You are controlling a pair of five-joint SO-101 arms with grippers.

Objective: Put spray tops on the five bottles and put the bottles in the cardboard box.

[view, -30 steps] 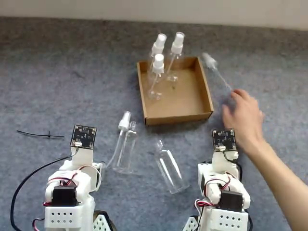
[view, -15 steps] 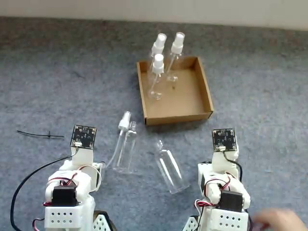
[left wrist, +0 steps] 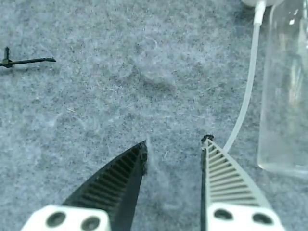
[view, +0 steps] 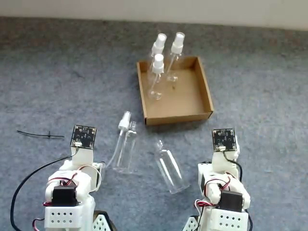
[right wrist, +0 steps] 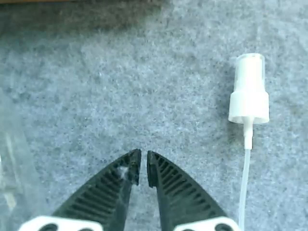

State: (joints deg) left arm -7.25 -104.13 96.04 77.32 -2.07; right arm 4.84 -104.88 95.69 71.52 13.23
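Observation:
The cardboard box (view: 204, 98) lies at mid-table with three clear bottles (view: 156, 77) carrying white spray tops in its far left part. Two topless bottles lie on the carpet: one (view: 126, 148) by the left arm (view: 77, 161), with a loose spray top (view: 124, 120) beside it, and another (view: 170, 167) between the arms. My left gripper (left wrist: 173, 144) is open over bare carpet, next to that bottle (left wrist: 288, 91) and the top's tube (left wrist: 246, 96). My right gripper (right wrist: 143, 161) is shut and empty, with another spray top (right wrist: 249, 91) lying just beside it.
A black cable tie (view: 41, 134) lies on the grey carpet to the left, also seen ahead of the left gripper (left wrist: 24, 61). The right arm (view: 224, 166) stands near the box's front right corner. Open carpet surrounds the box on both sides.
A person's hand that was right of the box has withdrawn out of view. The spray top that lay behind the box's right corner is gone from there. Neither arm moved.

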